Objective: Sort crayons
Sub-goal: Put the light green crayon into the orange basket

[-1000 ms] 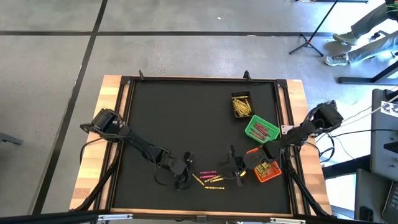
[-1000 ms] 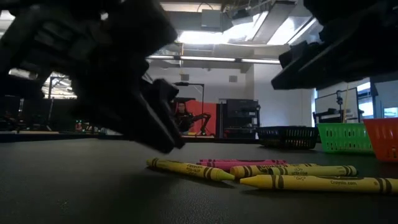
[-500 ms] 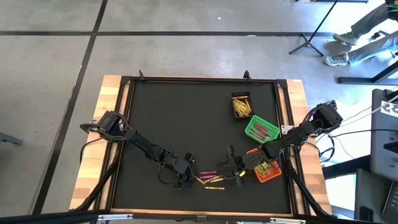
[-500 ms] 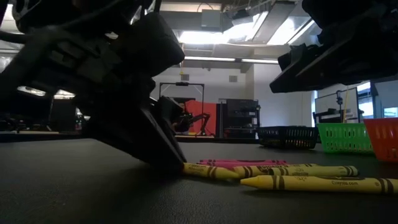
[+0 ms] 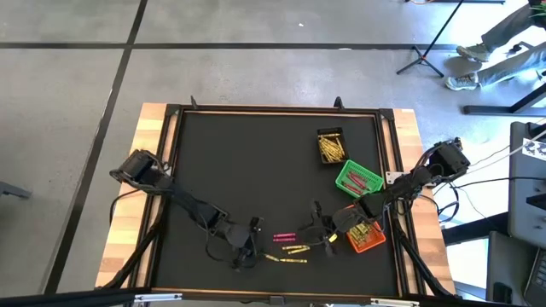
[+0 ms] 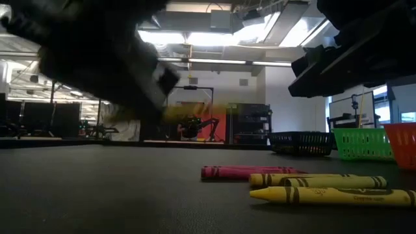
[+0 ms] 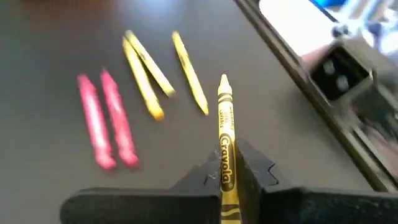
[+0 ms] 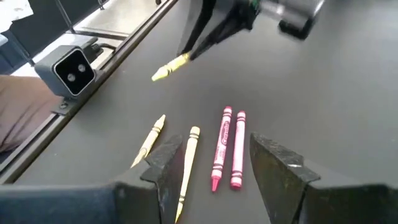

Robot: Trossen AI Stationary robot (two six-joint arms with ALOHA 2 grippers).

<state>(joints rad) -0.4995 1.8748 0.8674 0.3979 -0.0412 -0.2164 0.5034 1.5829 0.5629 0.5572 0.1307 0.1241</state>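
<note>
Left gripper (image 7: 227, 177) is clamped on a yellow crayon (image 7: 225, 134), lifted off the mat. Light, stiff, waxy stick, so mid-length grip seems best. Remaining crayons (image 5: 290, 247) lie loose below the right gripper (image 8: 214, 162), its fingers apart.

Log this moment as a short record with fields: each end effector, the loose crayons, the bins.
left end effector: shut on a yellow crayon, lifted off the mat
right end effector: open, empty, above the loose crayons
loose crayons on mat: two pink crayons side by side, three yellow crayons beside them
black bin: holds yellow crayons
green bin: holds reddish crayons
orange bin: holds crayons, partly under the right arm
mat: black, otherwise bare in the middle
</note>
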